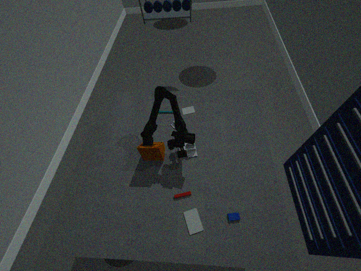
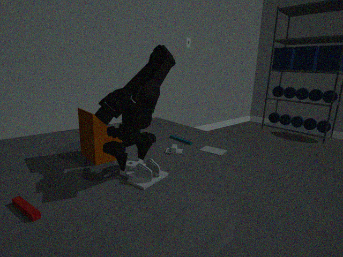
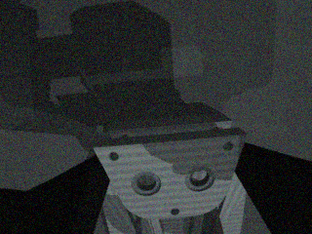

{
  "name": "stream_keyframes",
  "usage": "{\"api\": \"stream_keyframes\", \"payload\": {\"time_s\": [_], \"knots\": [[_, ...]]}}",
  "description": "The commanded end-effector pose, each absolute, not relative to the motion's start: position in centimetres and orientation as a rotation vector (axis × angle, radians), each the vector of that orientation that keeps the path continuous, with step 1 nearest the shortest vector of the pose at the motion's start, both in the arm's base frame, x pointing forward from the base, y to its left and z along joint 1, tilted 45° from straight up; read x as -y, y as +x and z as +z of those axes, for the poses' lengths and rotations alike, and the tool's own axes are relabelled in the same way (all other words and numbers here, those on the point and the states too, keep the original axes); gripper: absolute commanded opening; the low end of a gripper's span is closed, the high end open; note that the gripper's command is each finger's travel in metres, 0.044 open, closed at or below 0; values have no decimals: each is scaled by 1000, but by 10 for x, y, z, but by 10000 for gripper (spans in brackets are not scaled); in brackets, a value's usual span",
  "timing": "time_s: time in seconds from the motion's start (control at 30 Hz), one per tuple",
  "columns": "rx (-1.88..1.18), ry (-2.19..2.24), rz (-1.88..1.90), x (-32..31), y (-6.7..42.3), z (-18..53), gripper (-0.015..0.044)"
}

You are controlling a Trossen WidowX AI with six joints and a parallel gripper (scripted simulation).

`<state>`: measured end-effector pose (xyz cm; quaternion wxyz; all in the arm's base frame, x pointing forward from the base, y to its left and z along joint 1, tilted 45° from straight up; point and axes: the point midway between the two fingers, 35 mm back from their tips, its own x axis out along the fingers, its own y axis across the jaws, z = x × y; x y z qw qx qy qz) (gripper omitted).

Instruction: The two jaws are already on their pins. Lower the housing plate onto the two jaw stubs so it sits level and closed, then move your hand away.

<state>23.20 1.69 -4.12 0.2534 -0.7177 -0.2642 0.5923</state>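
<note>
The white housing plate [image 2: 133, 163] [image 3: 166, 202] is between the two black fingers of my gripper [image 2: 132, 164] [image 3: 169, 151], which is shut on it. The plate has two ringed holes, with stub ends visible in them in the wrist view. It sits low over the rear of the two pale jaws [image 2: 146, 172] [image 1: 190, 152], whose curved arms extend out from under it. The jaws rest over a white base [image 2: 164, 175] on the floor. The wrist view shows the plate near level, but whether it is fully down on the stubs is unclear.
An orange block [image 1: 152, 152] [image 2: 88, 135] stands under the arm's foot. A red bar [image 1: 182, 195] [image 2: 26, 209], blue block [image 1: 233, 217], teal bar [image 1: 165, 112] [image 2: 180, 139], small white part [image 2: 173, 150] and white panels [image 1: 193, 222] [image 2: 213, 150] lie around. A rack [image 2: 299, 102] stands far back.
</note>
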Motion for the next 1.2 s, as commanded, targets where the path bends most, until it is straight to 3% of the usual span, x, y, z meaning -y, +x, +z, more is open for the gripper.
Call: {"api": "stream_keyframes", "payload": {"time_s": [0.0, 1.17], "knots": [[713, -1940, 1606, -19, 231, -42, 351], [713, -1940, 1606, -24, 232, -47, 351]]}}
